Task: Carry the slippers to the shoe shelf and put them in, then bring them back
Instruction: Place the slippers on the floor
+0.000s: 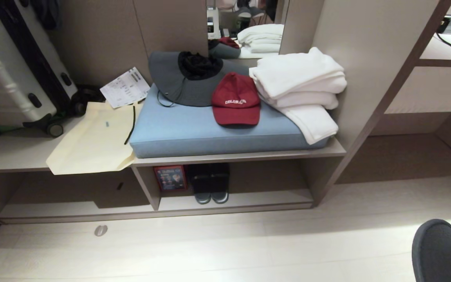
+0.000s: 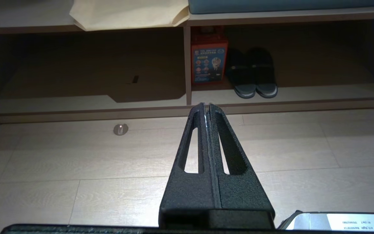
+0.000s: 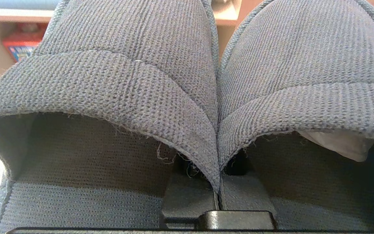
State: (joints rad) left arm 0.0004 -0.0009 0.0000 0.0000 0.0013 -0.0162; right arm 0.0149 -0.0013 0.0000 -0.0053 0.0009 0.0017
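Two dark grey slippers (image 3: pixel 187 81) hang side by side from the right gripper (image 3: pixel 218 198), its claw pinched shut on their inner edges where the uppers meet. They are well above the floor, in front of the shoe shelf (image 1: pixel 233 201) but not yet inside, so placing them and bringing them back both remain. One other dark pair (image 1: pixel 211 184) already sits in that cubby beside one red box (image 1: pixel 170 177). The left gripper (image 2: pixel 206 109) hangs shut and empty.

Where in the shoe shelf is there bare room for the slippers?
In the shoe shelf, the base board right of the black slides is bare up to the right wall. The left end is crowded: red box against the divider, slides beside it.
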